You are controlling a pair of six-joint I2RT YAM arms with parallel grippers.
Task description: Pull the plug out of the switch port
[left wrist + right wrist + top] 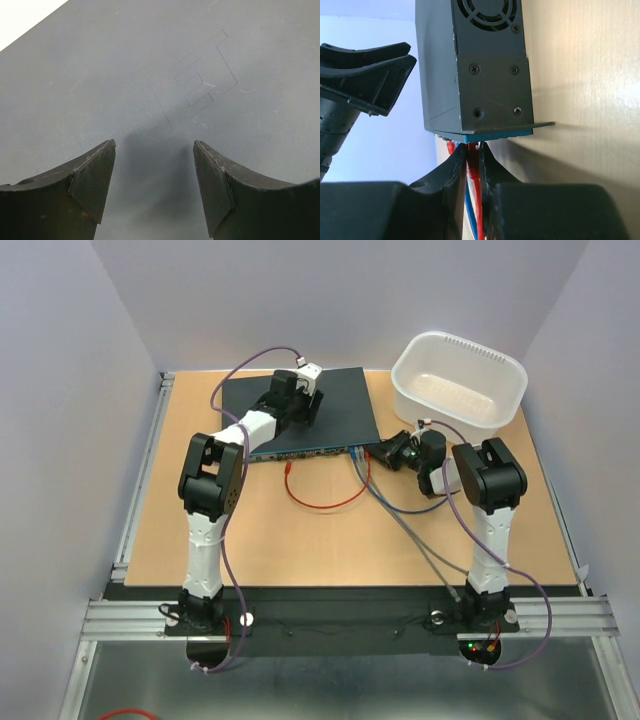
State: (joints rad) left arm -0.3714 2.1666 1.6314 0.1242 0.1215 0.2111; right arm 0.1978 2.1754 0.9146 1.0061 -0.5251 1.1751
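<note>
The switch (300, 410) is a flat dark blue-grey box at the back of the table, with its sockets on the near edge. In the right wrist view I see its end face (485, 85) with a fan grille and screws. My right gripper (372, 453) is at the right end of the socket row. Its fingers (492, 165) are shut on a red plug (472, 161) that sits at the port face. A red cable (330, 504) loops over the table. My left gripper (155, 150) is open over the switch top (150, 75), holding nothing.
A white plastic tub (460, 380) stands at the back right, close to my right arm. Blue and grey cables (400, 515) run from the switch toward the near right. A second red plug (450, 146) shows further along the port face. My left arm (365, 75) lies over the switch.
</note>
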